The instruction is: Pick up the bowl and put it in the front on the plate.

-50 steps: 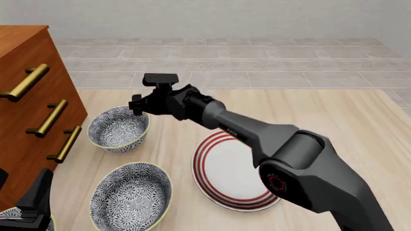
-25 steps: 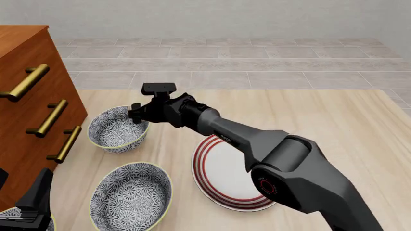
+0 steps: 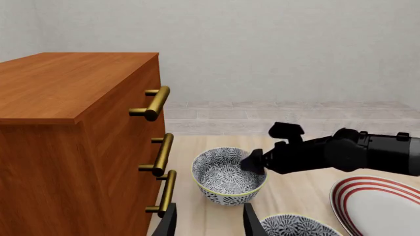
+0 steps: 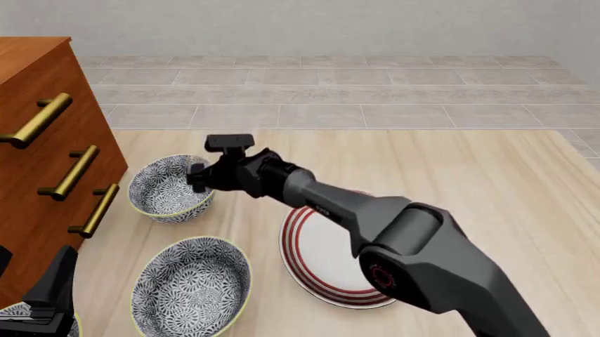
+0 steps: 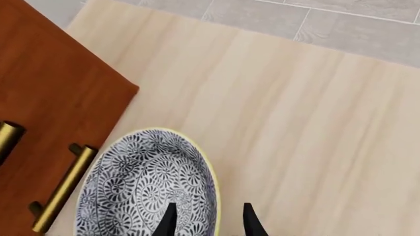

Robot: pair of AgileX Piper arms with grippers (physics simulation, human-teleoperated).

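Bowl (image 4: 171,187), deep, floral-patterned, yellow rim between spread right end effector (image 5: 206,222) fingers, unclamped

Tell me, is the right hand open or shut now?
Open. In the right wrist view its fingers stand apart astride the far bowl's rim; nothing is gripped yet.

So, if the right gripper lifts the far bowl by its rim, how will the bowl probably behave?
The bowl looks rigid and glazed, so probably slippery. The right gripper straddles one edge only, so the bowl may tilt when lifted.
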